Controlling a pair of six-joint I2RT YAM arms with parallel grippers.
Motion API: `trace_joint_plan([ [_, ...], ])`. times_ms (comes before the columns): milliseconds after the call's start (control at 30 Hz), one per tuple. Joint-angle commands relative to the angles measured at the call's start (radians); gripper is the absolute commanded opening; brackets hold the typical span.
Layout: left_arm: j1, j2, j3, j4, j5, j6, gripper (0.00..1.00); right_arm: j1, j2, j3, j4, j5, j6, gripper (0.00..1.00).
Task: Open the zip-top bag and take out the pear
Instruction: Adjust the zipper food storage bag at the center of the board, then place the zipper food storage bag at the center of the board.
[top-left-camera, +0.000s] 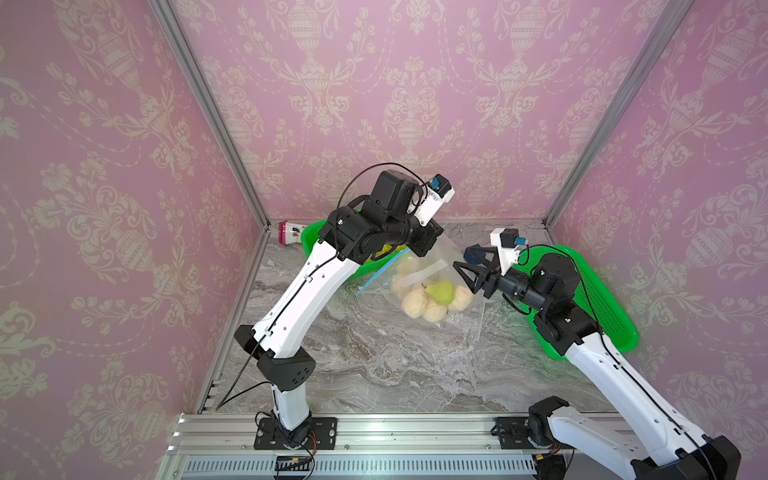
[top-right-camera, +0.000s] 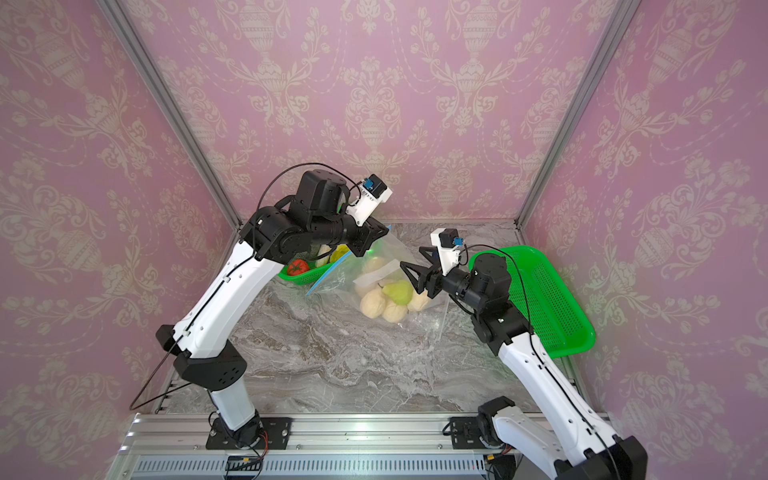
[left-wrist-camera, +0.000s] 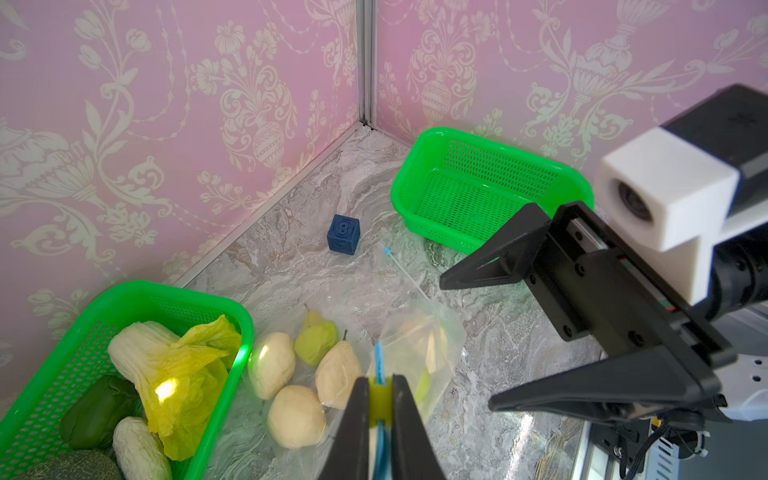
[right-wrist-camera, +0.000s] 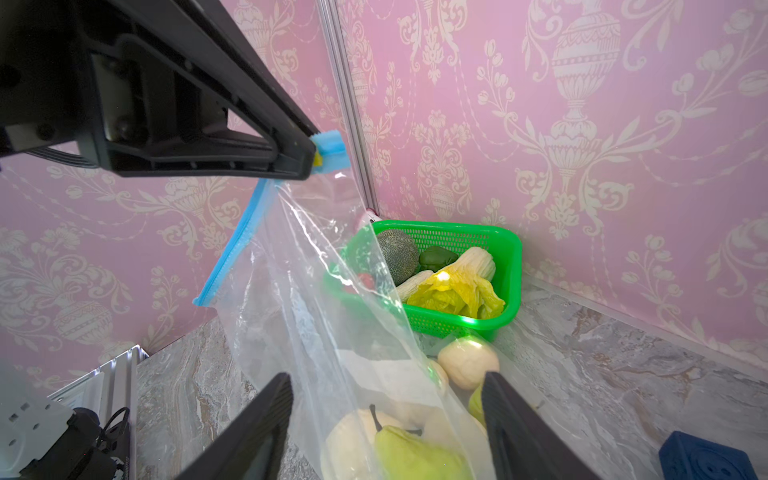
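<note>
Hanging from left gripper (left-wrist-camera: 380, 384), clamped on its blue zip strip (right-wrist-camera: 232, 249): zip-top bag (top-left-camera: 428, 266), lower end resting on marble table (top-left-camera: 374, 365). Right gripper (right-wrist-camera: 387, 376): jaws wide apart beside bag, holding nothing. Green pear (right-wrist-camera: 411, 457): inside bag, near right gripper's fingertips.

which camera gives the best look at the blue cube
Left wrist: the blue cube sits whole and unblocked. Right wrist crops it at the frame edge; in top views the right gripper mostly hides it.
</note>
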Motion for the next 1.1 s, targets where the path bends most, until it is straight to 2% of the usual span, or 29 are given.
trace_joint_plan([
  [0,-0.038,0.039,0.088,-0.053,-0.186,-0.161,0.00,-0.005,0.011,0.050,-0.085,-0.007,0.099,0.75],
  [133,-0.062,0.054,0.126,-0.059,-0.263,-0.270,0.00,-0.004,0.013,0.080,-0.124,-0.014,0.139,0.71],
  [233,-0.083,0.050,0.133,-0.050,-0.328,-0.280,0.00,-0.005,0.006,0.089,-0.145,-0.009,0.146,0.68],
  [300,-0.087,0.050,0.138,-0.058,-0.375,-0.282,0.00,-0.005,0.002,0.089,-0.153,-0.014,0.151,0.62],
  [400,-0.087,0.050,0.139,-0.084,-0.437,-0.306,0.00,-0.004,0.008,0.119,-0.119,-0.125,0.174,0.57],
  [500,-0.088,0.050,0.139,-0.108,-0.494,-0.338,0.00,0.028,0.040,0.125,-0.094,-0.203,0.215,0.62],
  [633,-0.088,0.039,0.131,-0.112,-0.542,-0.381,0.00,0.128,0.080,0.141,-0.057,-0.101,0.285,0.72],
  [767,-0.088,0.016,0.081,-0.068,-0.558,-0.407,0.00,0.184,0.130,0.058,0.220,-0.084,0.588,0.72],
  [867,-0.088,0.013,0.059,-0.060,-0.560,-0.424,0.00,0.228,0.165,0.031,0.369,-0.056,0.724,0.70],
  [1067,-0.088,0.011,-0.022,-0.029,-0.528,-0.437,0.00,0.292,0.177,0.055,0.272,0.097,0.730,0.74],
])
